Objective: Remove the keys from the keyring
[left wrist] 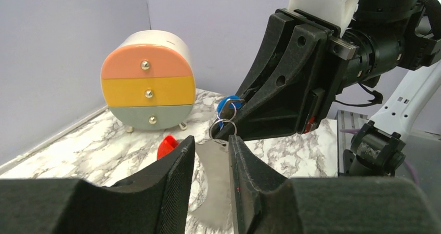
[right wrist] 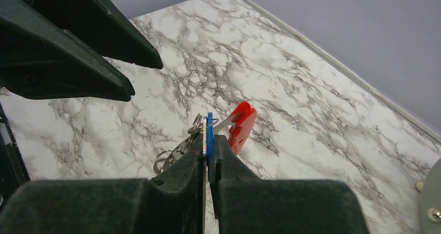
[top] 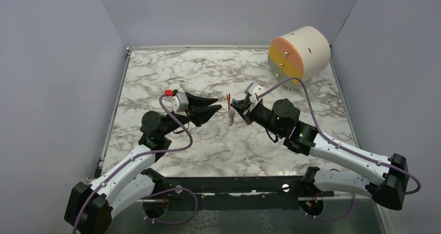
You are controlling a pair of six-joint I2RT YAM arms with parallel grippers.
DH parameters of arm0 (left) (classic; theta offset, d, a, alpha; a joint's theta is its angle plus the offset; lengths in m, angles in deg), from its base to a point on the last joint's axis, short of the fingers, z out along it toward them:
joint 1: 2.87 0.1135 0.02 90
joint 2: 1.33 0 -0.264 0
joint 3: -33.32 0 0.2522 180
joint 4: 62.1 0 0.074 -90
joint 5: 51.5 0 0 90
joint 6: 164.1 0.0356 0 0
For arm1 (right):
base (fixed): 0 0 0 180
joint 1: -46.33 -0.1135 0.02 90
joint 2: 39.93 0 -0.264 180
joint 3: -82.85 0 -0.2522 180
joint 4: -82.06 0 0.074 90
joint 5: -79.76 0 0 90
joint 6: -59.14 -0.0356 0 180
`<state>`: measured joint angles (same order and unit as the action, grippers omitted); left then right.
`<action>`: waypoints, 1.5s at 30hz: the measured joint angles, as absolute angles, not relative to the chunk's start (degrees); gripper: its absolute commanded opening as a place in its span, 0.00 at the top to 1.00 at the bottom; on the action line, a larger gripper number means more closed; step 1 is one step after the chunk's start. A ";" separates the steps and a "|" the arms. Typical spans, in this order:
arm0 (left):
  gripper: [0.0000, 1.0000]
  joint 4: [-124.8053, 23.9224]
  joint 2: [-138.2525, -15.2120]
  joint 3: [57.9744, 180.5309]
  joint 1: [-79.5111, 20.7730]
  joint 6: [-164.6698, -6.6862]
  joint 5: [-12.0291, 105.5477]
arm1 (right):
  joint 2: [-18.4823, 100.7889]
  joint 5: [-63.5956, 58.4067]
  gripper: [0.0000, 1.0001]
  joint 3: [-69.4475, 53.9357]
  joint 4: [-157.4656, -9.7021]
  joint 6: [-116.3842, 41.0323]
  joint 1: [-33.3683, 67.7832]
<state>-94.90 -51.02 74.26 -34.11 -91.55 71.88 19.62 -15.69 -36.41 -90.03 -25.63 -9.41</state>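
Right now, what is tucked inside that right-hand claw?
The right gripper pinches a thin blue key edge-on between its shut fingers. Silvery rings and a red tag sit just beyond the tips. How deep the key runs inside is covered.

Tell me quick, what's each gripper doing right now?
Left gripper: open, gripping nothing.
Right gripper: shut on the blue key.
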 measured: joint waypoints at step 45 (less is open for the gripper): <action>0.53 -109.85 -64.55 73.67 -34.11 -101.87 67.95 | 19.03 -10.36 0.99 -35.38 -89.76 -24.53 -9.37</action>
